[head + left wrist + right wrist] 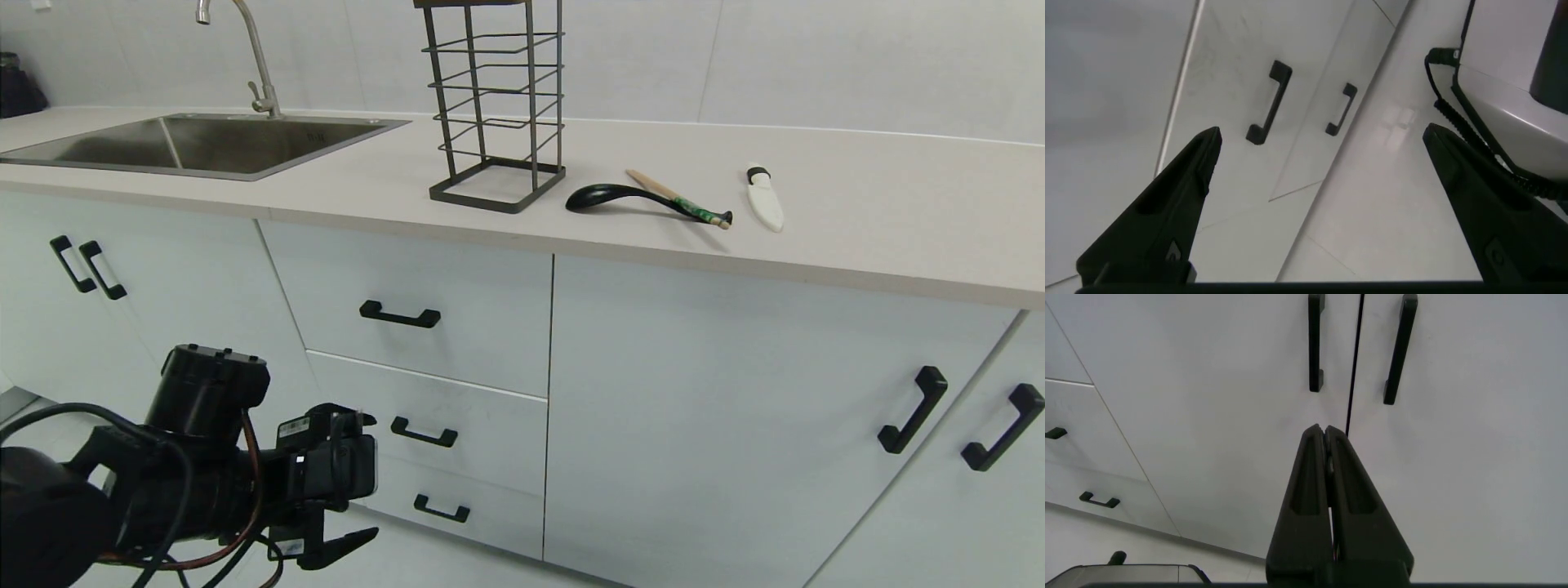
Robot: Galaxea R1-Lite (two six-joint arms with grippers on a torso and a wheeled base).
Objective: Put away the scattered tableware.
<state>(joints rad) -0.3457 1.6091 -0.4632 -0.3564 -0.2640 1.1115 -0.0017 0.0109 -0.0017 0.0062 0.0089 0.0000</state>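
Currently low before the white drawer fronts (pixel 465 278) with black bar handles (pixel 399 314): left gripper (pixel 371 478), fingers spread wide, nothing between. Right gripper (pixel 1324 431), fingers pressed together, facing white cabinet doors (pixel 1470 474). On the pale countertop (pixel 857 212), right of the black wire rack (pixel 473 202): black plastic ladle (pixel 592 198), wooden chopsticks with green ends (pixel 657 187) across its handle, white flat utensil with black band (pixel 766 204) near. Stainless steel sink (pixel 204 143) and curved faucet (pixel 265 102) at left, below the grey tiled wall (pixel 816 65).

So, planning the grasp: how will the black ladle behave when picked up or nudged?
The black ladle looks rigid, probably light. Its rounded bowl sits on the counter, so a push may rock or spin it. Its handle end meets the chopsticks, which may shift too.
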